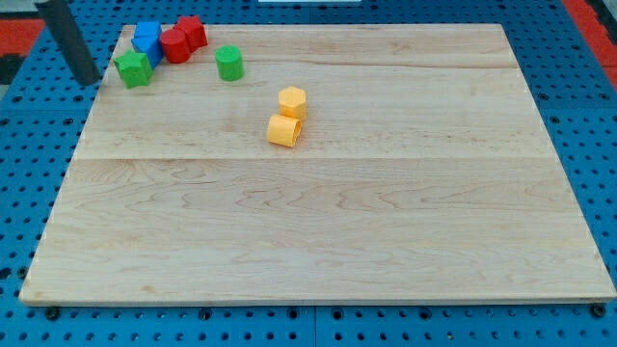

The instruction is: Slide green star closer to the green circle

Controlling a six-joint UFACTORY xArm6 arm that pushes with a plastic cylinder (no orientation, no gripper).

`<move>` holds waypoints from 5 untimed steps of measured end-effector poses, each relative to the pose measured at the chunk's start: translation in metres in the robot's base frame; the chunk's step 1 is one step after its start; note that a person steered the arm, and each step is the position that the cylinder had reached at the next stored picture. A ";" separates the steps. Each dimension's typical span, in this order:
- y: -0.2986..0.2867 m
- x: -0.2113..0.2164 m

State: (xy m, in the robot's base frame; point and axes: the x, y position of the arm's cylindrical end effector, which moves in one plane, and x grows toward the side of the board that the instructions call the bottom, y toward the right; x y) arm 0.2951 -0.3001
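1. Bright, even light covers the pale wooden desk; no part is dim.
2. Shadows are short and soft, as under the yellow blocks.
3. No strong glare; only a faint sheen along the desk's left edge.
4. The dark rod at far left looks slightly blurred; the rest is fairly sharp.

Wooden board carries green, blue, red, yellow blocks.

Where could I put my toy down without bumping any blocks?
Anywhere below the two yellow blocks or along the wooden board's right side. The top-left corner is crowded: green star, green circle, red blocks, blue blocks, my tip.
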 end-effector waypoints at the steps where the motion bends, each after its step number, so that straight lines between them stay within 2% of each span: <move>1: 0.022 -0.009; 2: 0.091 -0.007; 3: 0.125 -0.005; 4: 0.094 0.016; 5: 0.113 0.029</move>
